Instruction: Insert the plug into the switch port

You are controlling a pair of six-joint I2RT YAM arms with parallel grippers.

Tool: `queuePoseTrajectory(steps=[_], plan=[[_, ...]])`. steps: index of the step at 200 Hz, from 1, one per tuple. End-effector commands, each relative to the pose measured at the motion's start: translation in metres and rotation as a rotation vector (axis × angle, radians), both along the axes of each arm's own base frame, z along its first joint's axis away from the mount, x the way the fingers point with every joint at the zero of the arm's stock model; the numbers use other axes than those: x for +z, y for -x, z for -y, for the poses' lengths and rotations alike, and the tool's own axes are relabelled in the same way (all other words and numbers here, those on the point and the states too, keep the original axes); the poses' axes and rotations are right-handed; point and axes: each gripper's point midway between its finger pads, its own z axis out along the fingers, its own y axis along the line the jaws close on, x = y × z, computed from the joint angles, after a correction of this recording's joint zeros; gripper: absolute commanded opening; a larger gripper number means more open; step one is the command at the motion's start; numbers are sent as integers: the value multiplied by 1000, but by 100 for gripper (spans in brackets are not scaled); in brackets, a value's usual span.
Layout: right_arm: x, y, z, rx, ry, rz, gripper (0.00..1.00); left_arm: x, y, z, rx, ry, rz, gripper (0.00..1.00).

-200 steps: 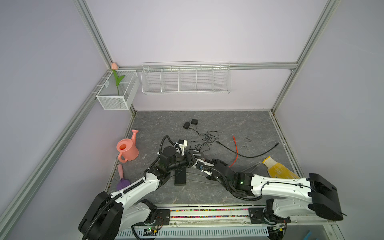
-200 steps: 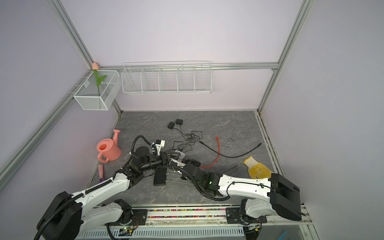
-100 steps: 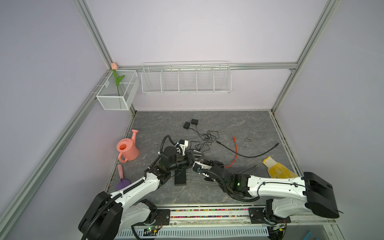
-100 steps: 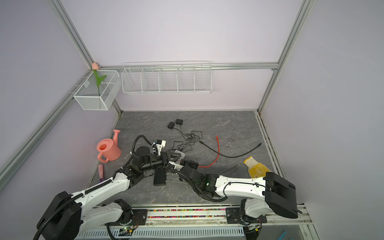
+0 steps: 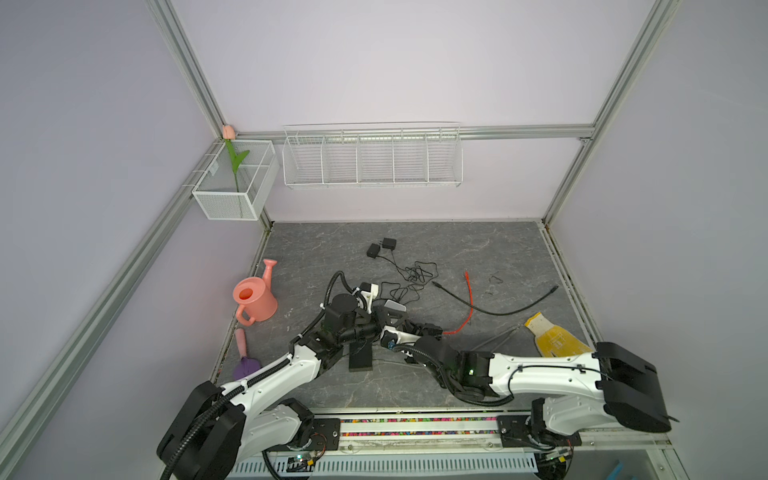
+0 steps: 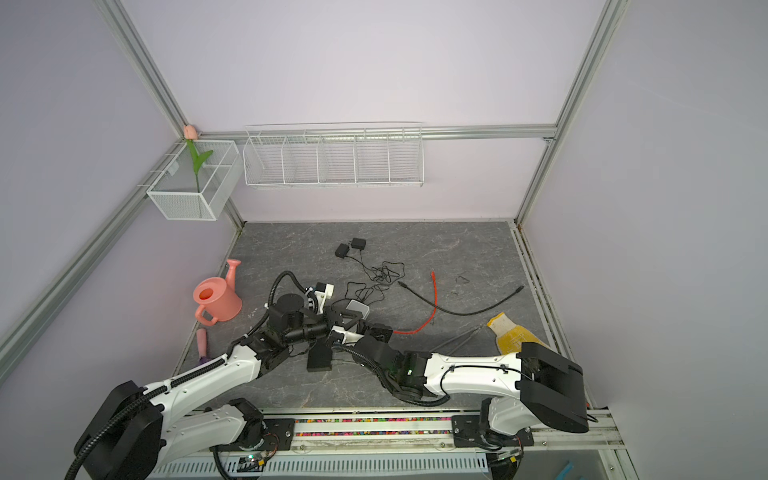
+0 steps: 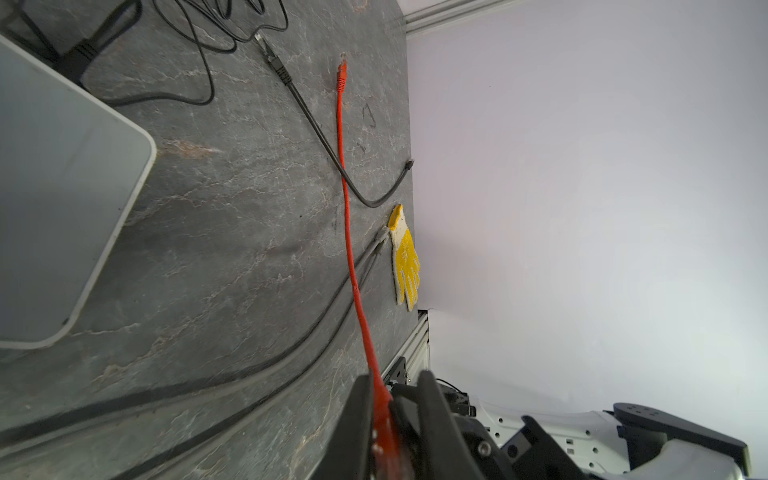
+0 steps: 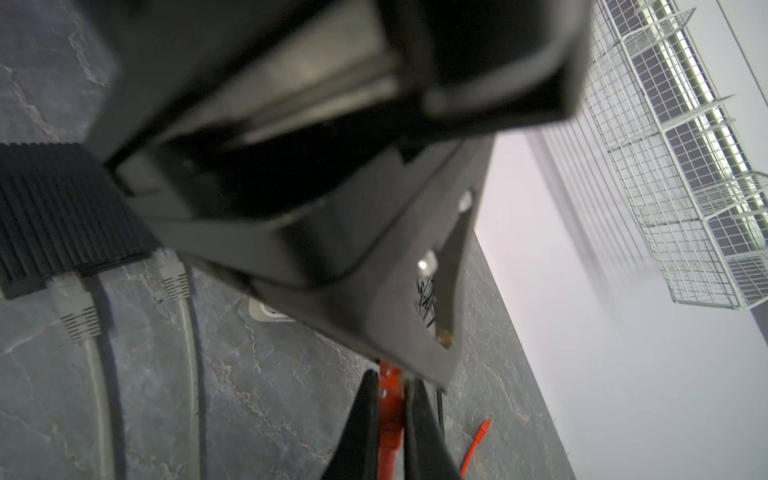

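A red cable [image 5: 469,300] [image 6: 434,297] runs across the grey floor to where my two grippers meet, just beyond the black switch [image 5: 360,357] [image 6: 319,360]. In the right wrist view the right gripper [image 8: 392,380] is shut on the red plug boot [image 8: 390,399], with the left gripper's body filling the frame beyond it. In the left wrist view the left gripper [image 7: 392,380] is open around the same red cable [image 7: 347,216]. The plug's tip is hidden between the fingers. The ribbed switch [image 8: 62,208] lies beside them with two grey cables [image 8: 79,307] plugged in.
A white box [image 5: 395,306] [image 7: 62,187] sits right behind the grippers. The cable's free red end [image 7: 341,77] lies farther out, near a black cable [image 5: 498,310]. A yellow glove [image 5: 552,338], a pink watering can [image 5: 253,299], a purple trowel [image 5: 245,361] and black adapters [image 5: 382,247] lie around.
The left gripper's jaws are still open around the red cable. The right arm has shifted a little left, bringing its gripper up against the left one.
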Motion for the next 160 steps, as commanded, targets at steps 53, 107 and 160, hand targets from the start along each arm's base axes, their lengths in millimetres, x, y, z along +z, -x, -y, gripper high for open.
queuePoseTrajectory(steps=[53,107,160], plan=[[17,1,-12,-8,-21,65,7,9,3,6,-26,19,18,0],[22,4,0,-4,-99,-87,64,14,4,2,-30,-17,67,0],[38,25,44,144,-262,-491,79,21,2,0,-35,-21,129,0]])
